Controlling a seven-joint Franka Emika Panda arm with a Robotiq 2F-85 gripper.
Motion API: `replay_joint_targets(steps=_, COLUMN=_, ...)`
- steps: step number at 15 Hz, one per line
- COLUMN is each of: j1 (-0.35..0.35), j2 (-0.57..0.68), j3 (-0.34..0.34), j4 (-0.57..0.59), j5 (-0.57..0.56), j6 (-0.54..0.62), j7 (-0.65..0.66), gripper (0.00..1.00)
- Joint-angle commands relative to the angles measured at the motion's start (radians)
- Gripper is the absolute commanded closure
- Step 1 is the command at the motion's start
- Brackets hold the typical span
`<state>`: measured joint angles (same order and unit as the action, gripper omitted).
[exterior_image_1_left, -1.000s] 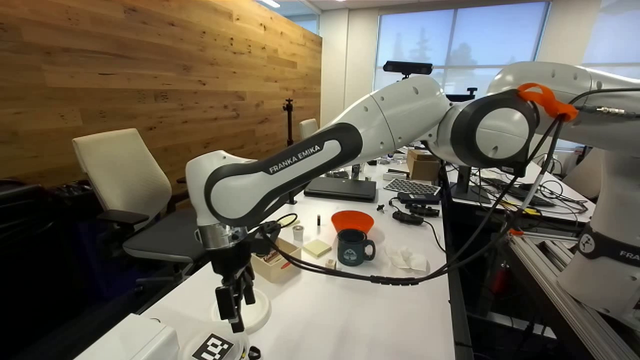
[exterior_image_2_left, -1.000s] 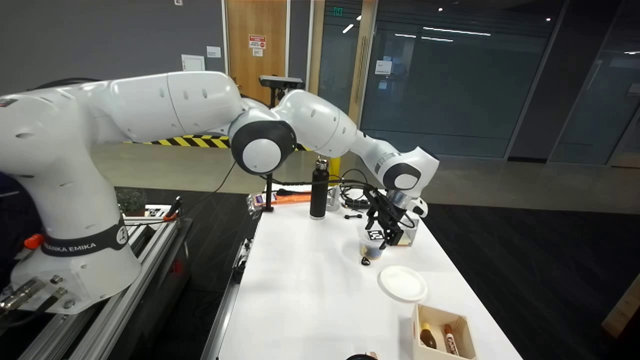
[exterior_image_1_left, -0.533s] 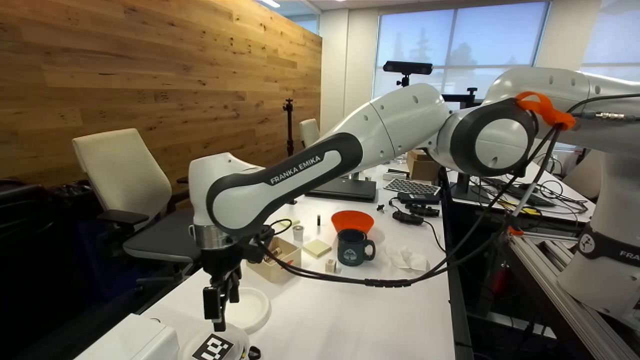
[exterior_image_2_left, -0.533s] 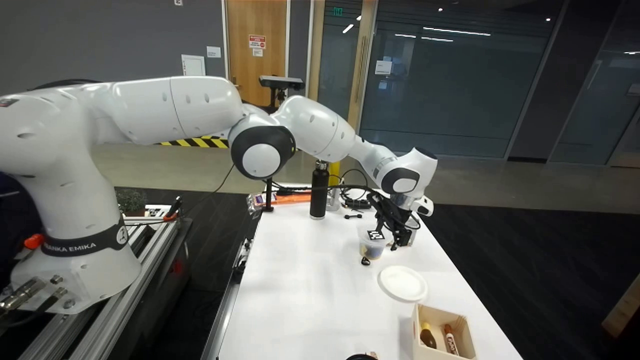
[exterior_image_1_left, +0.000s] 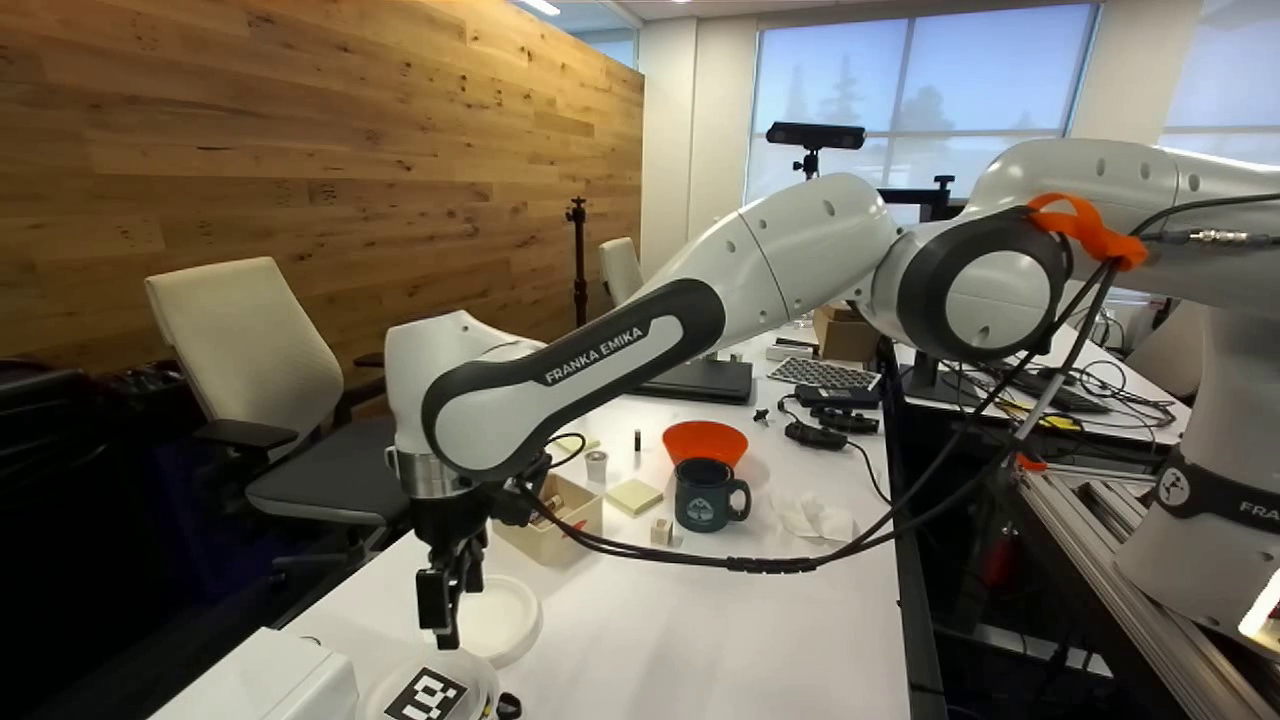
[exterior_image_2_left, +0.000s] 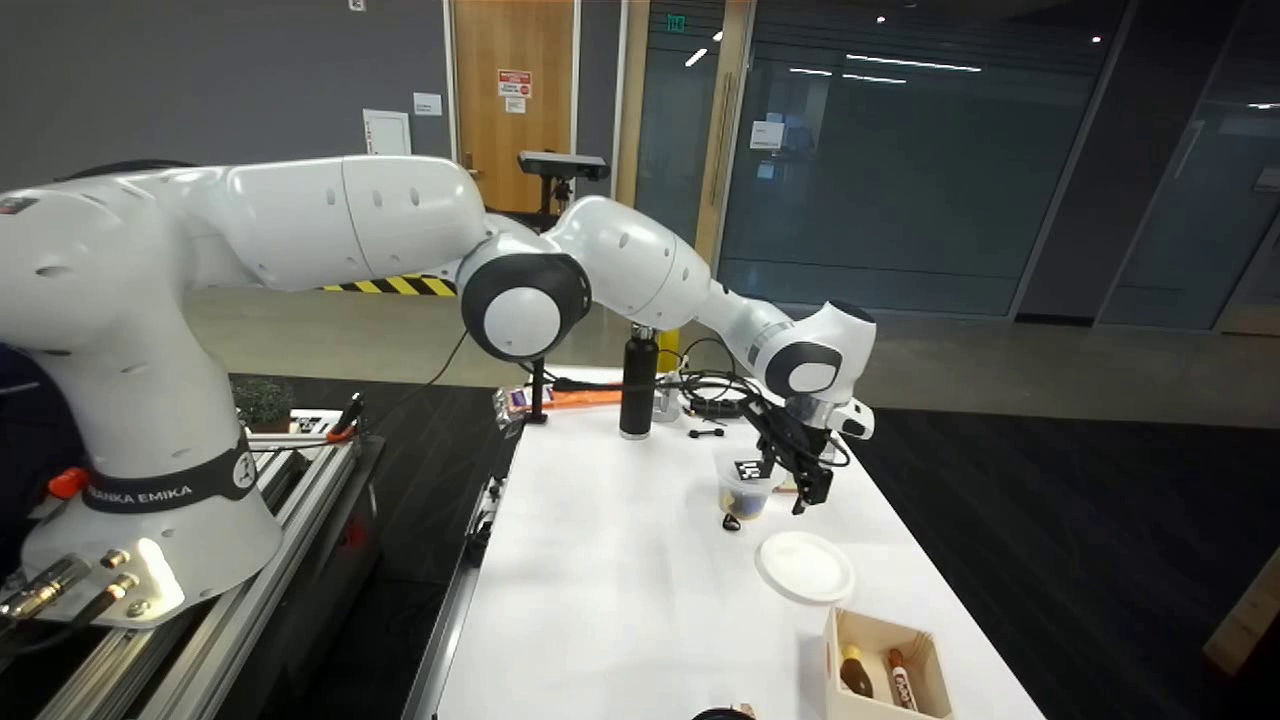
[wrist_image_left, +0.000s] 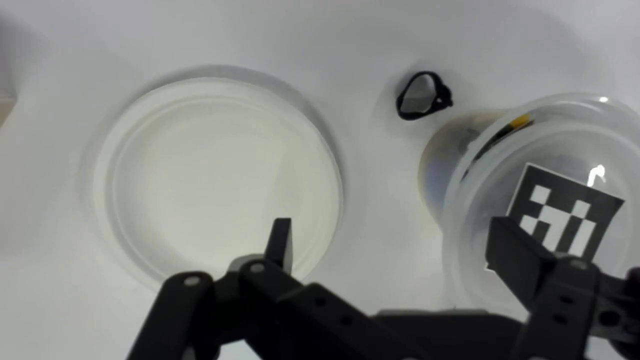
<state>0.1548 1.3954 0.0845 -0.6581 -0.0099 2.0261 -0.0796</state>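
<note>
My gripper is open and empty, pointing down above the white table; it also shows in both exterior views. In the wrist view, one finger overlaps the edge of a round white plate. The other finger overlaps the lid of a clear tub with a black-and-white marker on top. A small black ring-like piece lies by the tub. The plate also shows in an exterior view, and so does the tub. Contact with the tub does not show.
A wooden box holding a small bottle and a marker pen stands beyond the plate. A white box is beside the tub. A dark mug, an orange bowl and crumpled tissue stand farther along. A black bottle stands upright.
The gripper has stayed at about the same height. The gripper has turned to nearly vertical and shifted sideways, so more of the tub and its marker shows in an exterior view. The objects on the table have not moved.
</note>
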Motion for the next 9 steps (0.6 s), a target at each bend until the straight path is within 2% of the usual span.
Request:
replay_joint_targets(steps=1, j1=0.012, j2=-0.022, j3=-0.045, j4=-0.032, j5=-0.037, j6=0.049, j7=0.004, gripper=0.0)
replay_joint_targets(steps=9, j1=0.067, j2=-0.055, j3=-0.071, j4=-0.107, j5=-0.031, j6=0.132, j7=-0.007, gripper=0.0)
